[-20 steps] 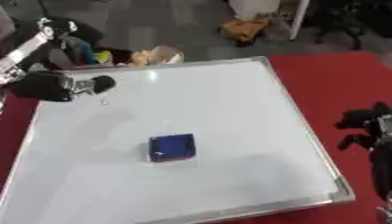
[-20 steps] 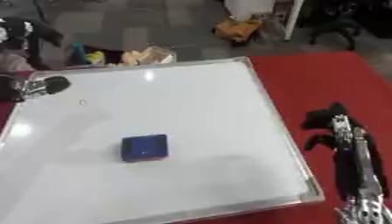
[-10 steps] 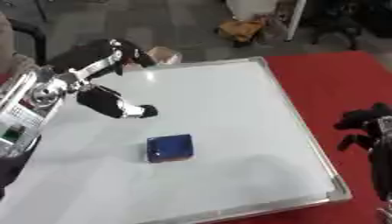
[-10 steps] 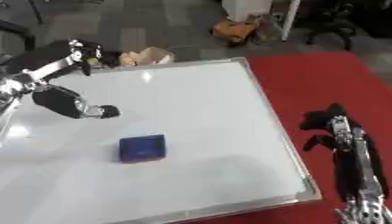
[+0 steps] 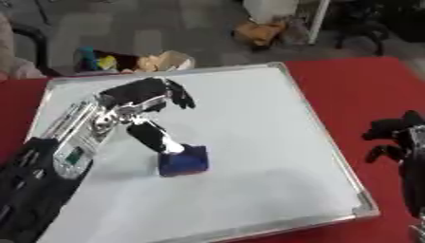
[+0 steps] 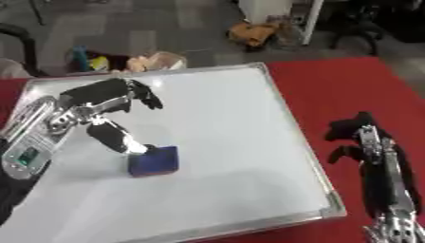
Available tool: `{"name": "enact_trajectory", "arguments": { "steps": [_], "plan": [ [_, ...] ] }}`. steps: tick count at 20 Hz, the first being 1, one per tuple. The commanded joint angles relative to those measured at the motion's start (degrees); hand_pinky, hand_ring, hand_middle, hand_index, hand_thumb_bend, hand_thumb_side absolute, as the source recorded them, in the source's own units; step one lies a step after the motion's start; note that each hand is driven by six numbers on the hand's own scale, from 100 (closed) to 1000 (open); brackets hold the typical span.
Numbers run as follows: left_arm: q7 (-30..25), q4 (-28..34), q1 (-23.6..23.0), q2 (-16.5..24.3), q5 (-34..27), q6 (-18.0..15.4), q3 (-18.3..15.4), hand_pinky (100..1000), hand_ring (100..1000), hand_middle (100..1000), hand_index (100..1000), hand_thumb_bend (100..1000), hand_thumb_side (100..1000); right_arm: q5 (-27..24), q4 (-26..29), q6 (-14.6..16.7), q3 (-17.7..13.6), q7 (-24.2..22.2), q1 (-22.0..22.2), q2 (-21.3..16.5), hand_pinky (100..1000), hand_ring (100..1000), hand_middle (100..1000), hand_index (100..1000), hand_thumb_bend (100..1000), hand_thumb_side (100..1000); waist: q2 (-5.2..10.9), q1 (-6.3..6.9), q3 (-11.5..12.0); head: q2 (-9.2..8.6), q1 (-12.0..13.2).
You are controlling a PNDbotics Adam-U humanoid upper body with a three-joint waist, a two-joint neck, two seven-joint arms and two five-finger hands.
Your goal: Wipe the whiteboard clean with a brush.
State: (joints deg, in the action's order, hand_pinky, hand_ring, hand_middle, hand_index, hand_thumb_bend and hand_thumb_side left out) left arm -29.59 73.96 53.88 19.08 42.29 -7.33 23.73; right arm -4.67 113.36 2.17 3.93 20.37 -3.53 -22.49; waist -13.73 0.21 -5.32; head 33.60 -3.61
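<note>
At the lower right of the frame the right hand (image 6: 365, 142) hovers over the red table cover (image 5: 365, 90) just beside the whiteboard's right rim, its dark fingers loosely curled and holding nothing; the arm behind it runs off the bottom edge. The whiteboard (image 5: 265, 156) fills the middle of the frame, a white panel in a silver rim, lying askew, and its surface looks bare of marks. Left of centre on the board sits the brush (image 5: 183, 160), a small dark blue block with a lighter edge along its bottom; what its underside is like cannot be made out. The left hand (image 5: 143, 95) comes in from the lower left with the thumb reaching down so that its tip touches the brush's upper left corner, while the fingers spread out above, away from the block, so the brush is not gripped. Beyond the board's far rim, at upper left, a few coloured items (image 5: 104, 60) lie on the grey floor, too blurred to name.
</note>
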Motion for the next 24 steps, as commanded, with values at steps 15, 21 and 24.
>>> {"name": "enact_trajectory", "arguments": {
  "steps": [15,21,24],
  "plan": [
    [-1.1,-2.1,-1.4,-1.4,0.7,-0.5,0.7,495,753,638,781,627,419,-0.6,1.2,0.0,-0.2,-0.2,-0.4,-1.1,328,586,505,609,100,948,0.91,-0.51,0.0,-0.52,-0.2],
    [-0.8,-3.1,-2.1,-1.7,1.8,-0.2,0.7,490,751,635,773,625,414,-0.6,1.2,0.0,-0.2,-0.2,-0.4,-1.0,328,586,505,609,100,948,0.82,-0.58,0.1,-0.44,-0.3],
    [-0.8,-3.4,-2.4,-1.8,1.8,-0.4,0.7,489,752,633,774,623,417,-0.5,1.2,0.0,-0.2,-0.2,-0.4,-1.0,328,585,505,609,100,947,0.78,-0.65,0.1,-0.4,-0.3]
  ]
}}
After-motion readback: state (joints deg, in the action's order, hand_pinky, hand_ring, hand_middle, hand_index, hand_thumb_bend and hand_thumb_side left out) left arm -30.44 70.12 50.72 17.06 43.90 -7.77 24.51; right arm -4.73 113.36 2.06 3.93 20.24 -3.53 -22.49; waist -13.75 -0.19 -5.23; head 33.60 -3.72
